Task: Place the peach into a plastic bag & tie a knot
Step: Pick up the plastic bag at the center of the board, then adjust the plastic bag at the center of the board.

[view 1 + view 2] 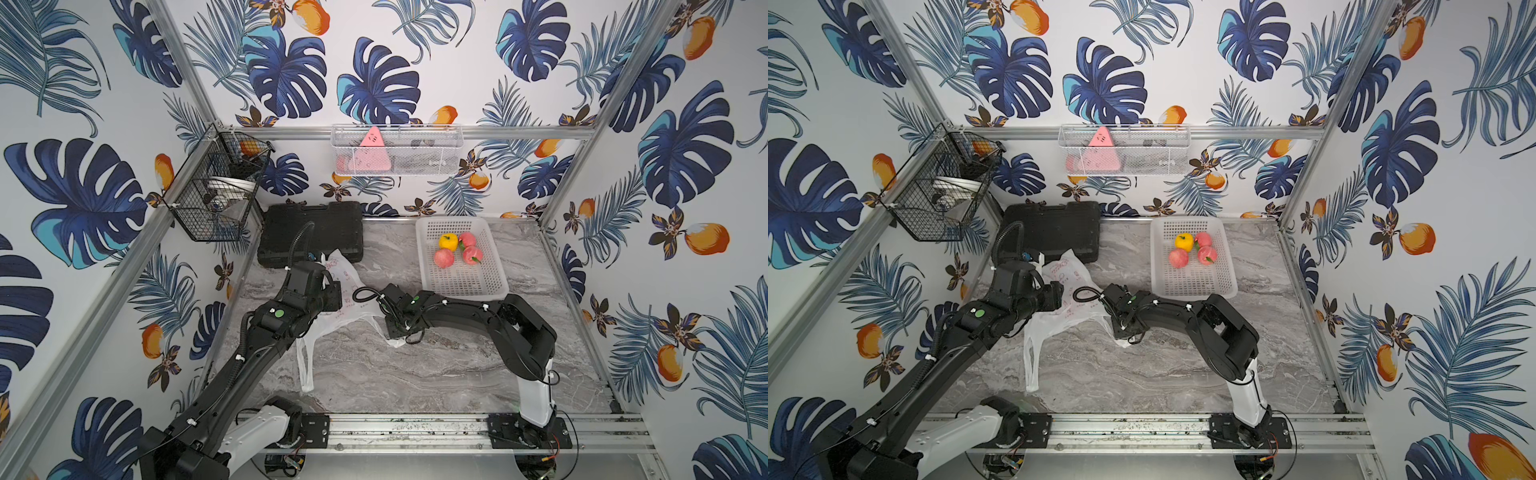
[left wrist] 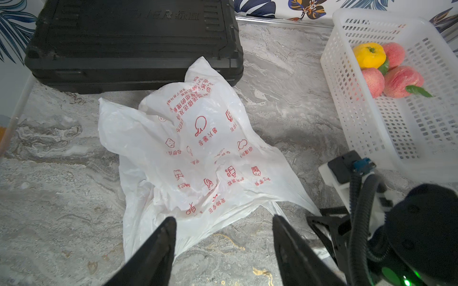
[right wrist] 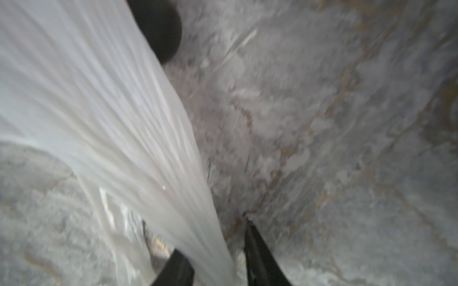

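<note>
The plastic bag (image 1: 345, 274) (image 2: 198, 148), white with red print, lies crumpled on the marble table between both arms. One loop handle (image 1: 305, 365) trails loose toward the front, and no knot is in view. My left gripper (image 2: 223, 219) hovers open over the bag's near edge, one fingertip (image 2: 171, 222) above the film. My right gripper (image 3: 212, 235) is closing on a pleated, stretched strip of the plastic bag (image 3: 99, 99), low by the table. Three peaches (image 1: 444, 258) (image 2: 401, 80) rest in the white basket (image 1: 469, 286).
A yellow pepper (image 1: 449, 241) shares the basket with the peaches. A black tool case (image 1: 311, 232) sits behind the bag at the back left. A black wire basket (image 1: 216, 187) and a white mesh shelf (image 1: 397, 149) hang on the walls. Aluminium rails edge the table.
</note>
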Tool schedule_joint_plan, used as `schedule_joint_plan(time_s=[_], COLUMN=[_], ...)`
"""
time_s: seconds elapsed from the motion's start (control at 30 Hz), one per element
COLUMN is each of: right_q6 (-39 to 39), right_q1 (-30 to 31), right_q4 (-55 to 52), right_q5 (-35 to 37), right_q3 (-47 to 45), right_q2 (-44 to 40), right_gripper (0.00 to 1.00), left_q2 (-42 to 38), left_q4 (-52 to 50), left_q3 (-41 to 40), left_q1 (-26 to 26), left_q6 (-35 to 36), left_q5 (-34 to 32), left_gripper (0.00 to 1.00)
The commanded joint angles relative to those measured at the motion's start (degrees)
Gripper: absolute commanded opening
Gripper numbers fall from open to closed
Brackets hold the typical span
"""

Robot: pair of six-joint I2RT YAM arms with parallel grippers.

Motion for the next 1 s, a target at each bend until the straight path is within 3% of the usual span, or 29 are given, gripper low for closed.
schedule_joint_plan(time_s=[0.0, 0.17, 0.27, 0.43, 0.63, 0.8, 0.97], right_q6=[-0.1, -1.2, -3.5, -4.9, -7.9, -8.6, -7.5], right_q1=[-0.6, -4.7, -7.4, -13.3, -14.4, -14.5, -14.8], right_q4=[-0.7, -3.2, -8.5, -14.5, -21.0, -21.8, -21.4], right_q5=[0.4, -10.2, -15.8, -26.6, -28.5, -30.3, -33.6], right_q3=[0.9, 0.4, 1.2, 2.3, 9.5, 11.7, 13.1], right_q2=[-0.3, -12.3, -19.0, -27.6, -29.6, -30.6, -31.9], right_gripper=[0.17, 0.07, 0.06, 0.04, 0.05, 0.05, 0.05], left_q2=[-0.9, -0.1, 0.5, 4.1, 11.9, 14.3, 13.6], left_q4=[-0.5, -4.6, -5.9, -8.6, -7.2, -6.8, -1.5], left_q3=[0.5, 5.0, 6.6, 10.2, 14.1, 13.4, 9.4], left_q1=[0.0, -0.6, -4.6, -16.3, -34.5, -36.1, -36.1], left_q6=[2.1, 9.1, 11.5, 10.9, 10.0, 11.1, 10.1], left_q5=[0.1, 6.1, 7.5, 4.4, -5.4, -14.8, -19.3], left_gripper=[0.65, 0.68, 0.73, 0.78, 0.85, 0.83, 0.81])
